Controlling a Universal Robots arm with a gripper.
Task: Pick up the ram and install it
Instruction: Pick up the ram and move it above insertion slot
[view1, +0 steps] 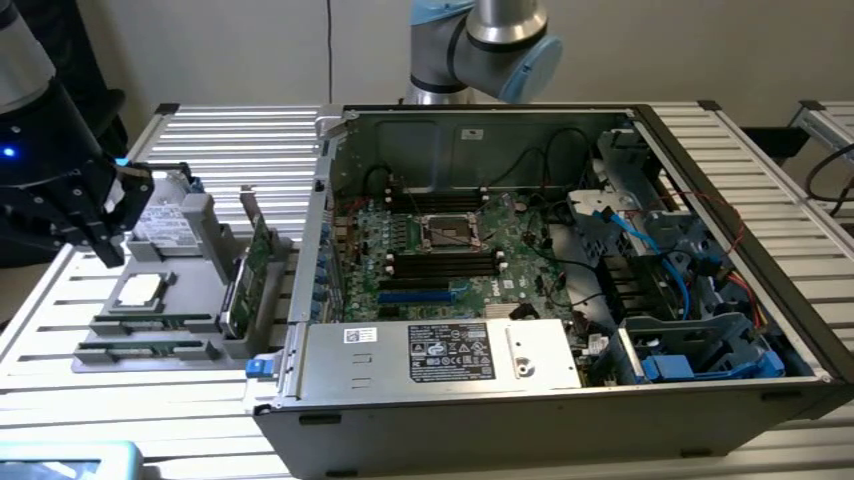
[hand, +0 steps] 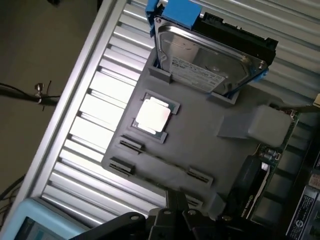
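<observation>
Ram (view1: 150, 322), a thin green stick, stands on edge in its holder on the gray tray (view1: 194, 297), just beside the square silver chip (view1: 139, 290), and the black gripper (view1: 107, 245) hangs above the tray near the hard drive (view1: 163, 225), pinched shut and holding nothing.

The parts tray (view1: 194, 295) lies to the exterior view's left of the computer case (view1: 534, 430).

Matt grey plastic tray (hand: 200, 145), shiny metal drive (hand: 210, 57)
</observation>
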